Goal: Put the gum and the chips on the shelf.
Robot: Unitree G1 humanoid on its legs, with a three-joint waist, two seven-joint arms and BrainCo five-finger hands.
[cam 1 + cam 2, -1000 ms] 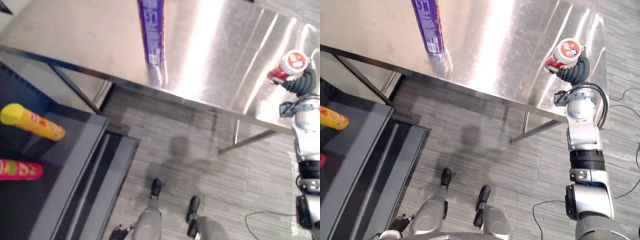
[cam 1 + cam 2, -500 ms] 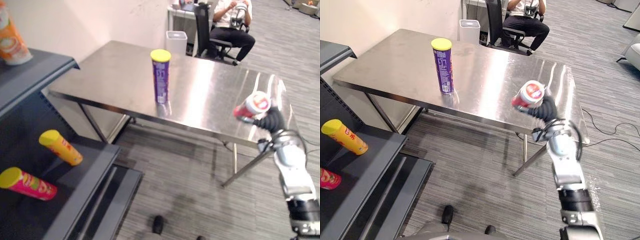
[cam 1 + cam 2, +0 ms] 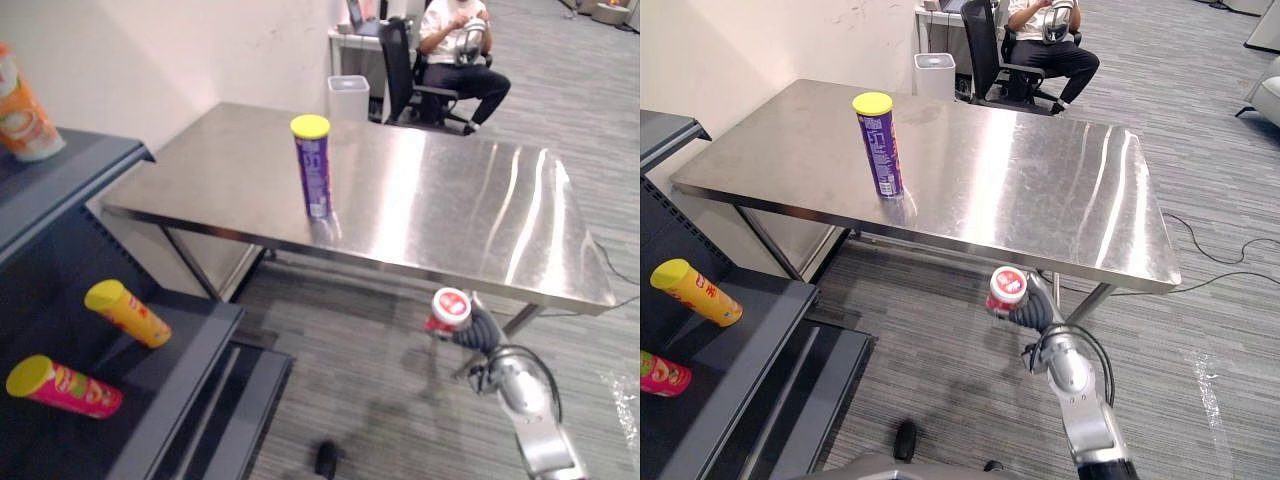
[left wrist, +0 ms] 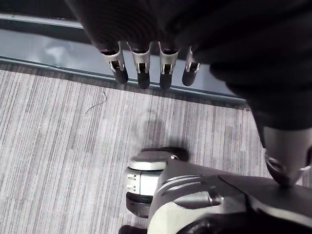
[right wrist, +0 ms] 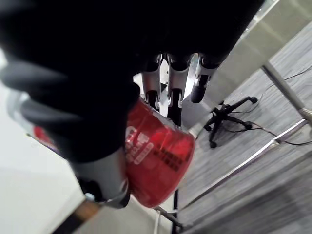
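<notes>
The right robot hand [image 3: 1036,313] is curled tight around the red gum canister [image 3: 1004,290], held white lid up over the floor [image 3: 940,380], just short of the worktop [image 3: 1040,190] edge. The left robot hand [image 4: 143,68] hangs with its fingers straight. Well off to the right hand's left, the purple chips can [image 3: 880,145] stands upright on the worktop. Farther left, a yellow can [image 3: 698,292] stands on the shelf [image 3: 760,340].
</notes>
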